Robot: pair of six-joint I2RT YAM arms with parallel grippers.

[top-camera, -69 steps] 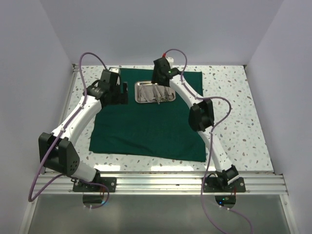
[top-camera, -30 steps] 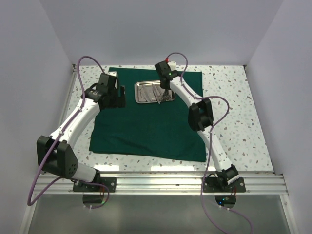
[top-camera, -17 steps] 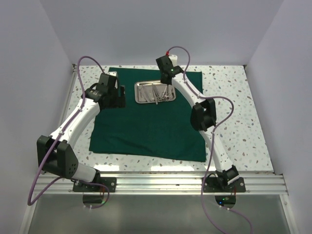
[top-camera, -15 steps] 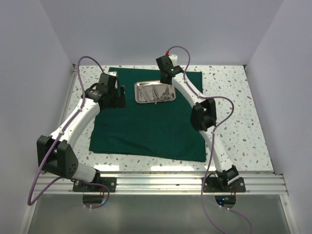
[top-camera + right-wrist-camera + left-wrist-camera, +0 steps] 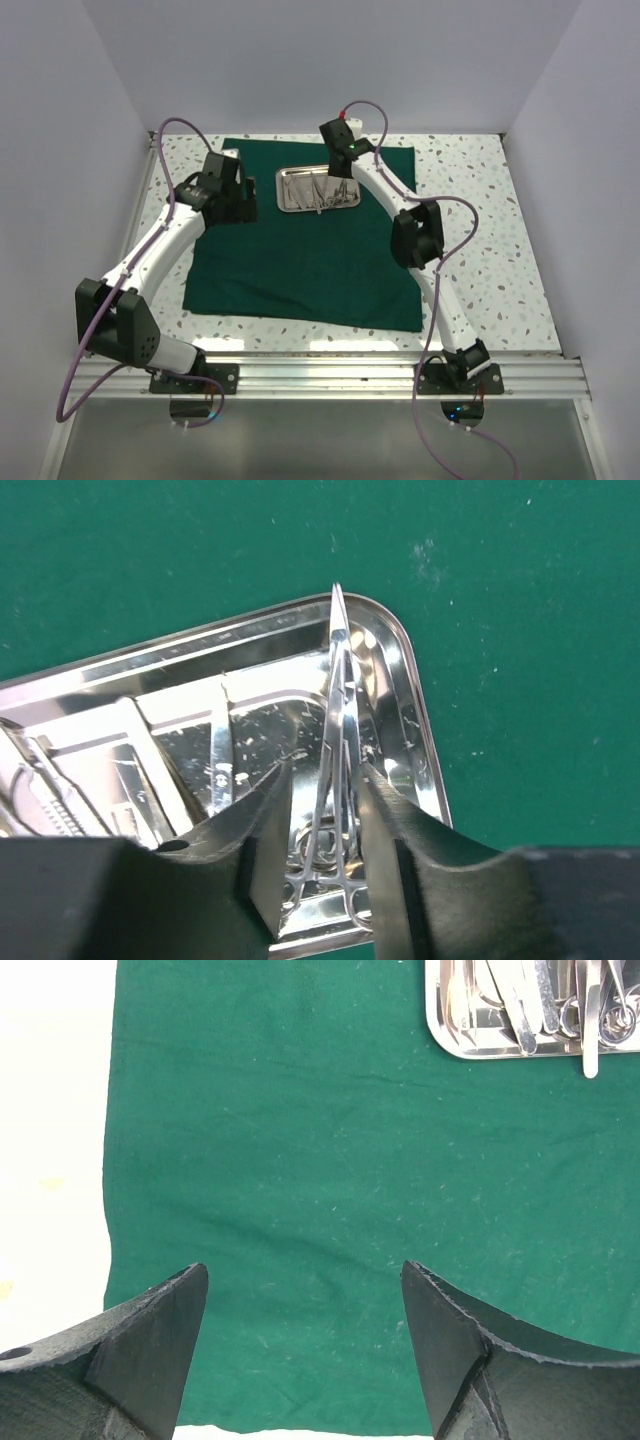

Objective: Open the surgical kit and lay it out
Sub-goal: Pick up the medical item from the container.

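Note:
The dark green cloth lies spread flat on the table. The steel tray sits on its far middle with several thin silver instruments in it. My right gripper hangs over the tray's right end. In the right wrist view it is part open over the ring-handled scissors, whose tip points over the tray's rim. My left gripper is open and empty well above the cloth, left of the tray.
Speckled white tabletop surrounds the cloth, with walls on three sides. Other instruments lie flat in the tray beside the scissors. The cloth's left edge meets bare table under my left gripper.
My right gripper has shifted a little to the right, low over the tray's right end with the scissors between its fingers. My left gripper has drawn back slightly.

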